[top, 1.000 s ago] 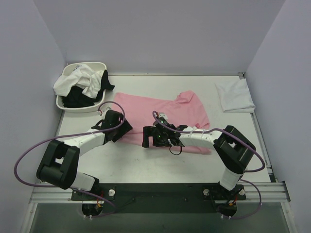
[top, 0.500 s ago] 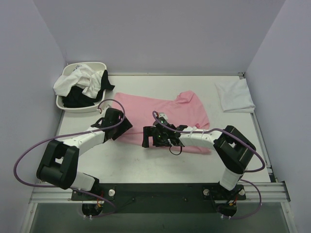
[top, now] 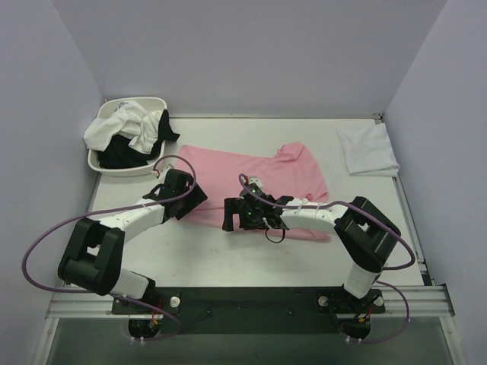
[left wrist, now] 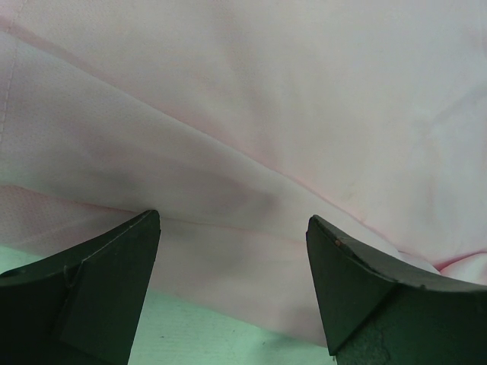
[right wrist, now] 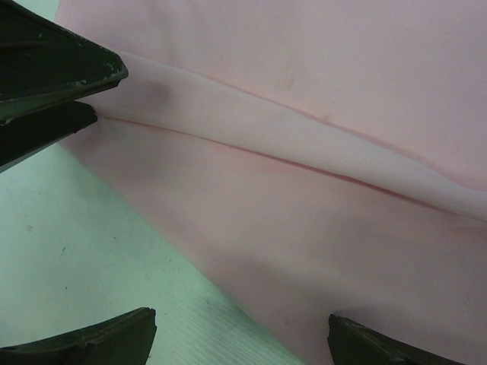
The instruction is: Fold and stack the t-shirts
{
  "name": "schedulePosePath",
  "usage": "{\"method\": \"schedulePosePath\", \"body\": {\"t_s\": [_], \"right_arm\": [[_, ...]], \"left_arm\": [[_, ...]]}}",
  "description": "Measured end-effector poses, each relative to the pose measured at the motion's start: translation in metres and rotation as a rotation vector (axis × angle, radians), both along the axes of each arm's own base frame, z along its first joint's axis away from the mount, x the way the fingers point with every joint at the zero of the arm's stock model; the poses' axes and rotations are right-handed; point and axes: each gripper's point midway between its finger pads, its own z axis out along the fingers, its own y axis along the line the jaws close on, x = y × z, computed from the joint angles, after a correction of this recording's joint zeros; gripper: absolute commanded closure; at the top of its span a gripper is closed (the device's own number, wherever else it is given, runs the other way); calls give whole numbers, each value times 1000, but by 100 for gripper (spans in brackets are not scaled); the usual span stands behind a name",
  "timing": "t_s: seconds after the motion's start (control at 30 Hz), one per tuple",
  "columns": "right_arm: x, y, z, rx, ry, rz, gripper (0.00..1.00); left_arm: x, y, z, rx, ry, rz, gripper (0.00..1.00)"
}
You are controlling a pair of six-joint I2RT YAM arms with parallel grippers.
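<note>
Shows the pink t-shirt [top: 266, 175] spread out across the middle of the table [top: 228, 258], one sleeve pointing to the far right, its near edge doubled into a long shallow fold. Places the left gripper [top: 196, 199] low at the shirt's near-left corner and the right gripper [top: 230, 215] low at the near hem just beside it, the two tips facing each other, close but apart. From the left wrist, shows both black fingers [left wrist: 99, 281] spread wide, pink cloth and its folded ridge running between and beyond them, a strip of bare table below the hem: released, grasping nothing. From the right wrist, gives the same reading: fingers [right wrist: 396, 346] wide apart at the bottom corners, hem and crease crossing the gap, nothing pinched. Cannot tell whether any fingertip touches the cloth. Has a crumpled white t-shirt [top: 122, 125] and a black t-shirt [top: 118, 156] heaped in the white oval basin [top: 144, 169] at the far left corner, right beside the pink one. Has a folded white t-shirt [top: 367, 150] lying flat at the far right edge of the table
</note>
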Motion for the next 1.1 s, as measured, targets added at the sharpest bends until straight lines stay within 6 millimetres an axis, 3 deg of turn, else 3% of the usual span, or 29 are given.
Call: {"method": "schedulePosePath", "body": {"t_s": [0.57, 0.9, 1.1], "right_arm": [[1, 1, 0, 10, -5, -3, 0], [2, 3, 0, 23, -8, -8, 0], [1, 4, 1, 26, -9, -7, 0]], "left_arm": [[4, 11, -10, 19, 26, 21, 13], [21, 17, -6, 25, 14, 37, 13], [45, 18, 12, 14, -31, 46, 13]]}}
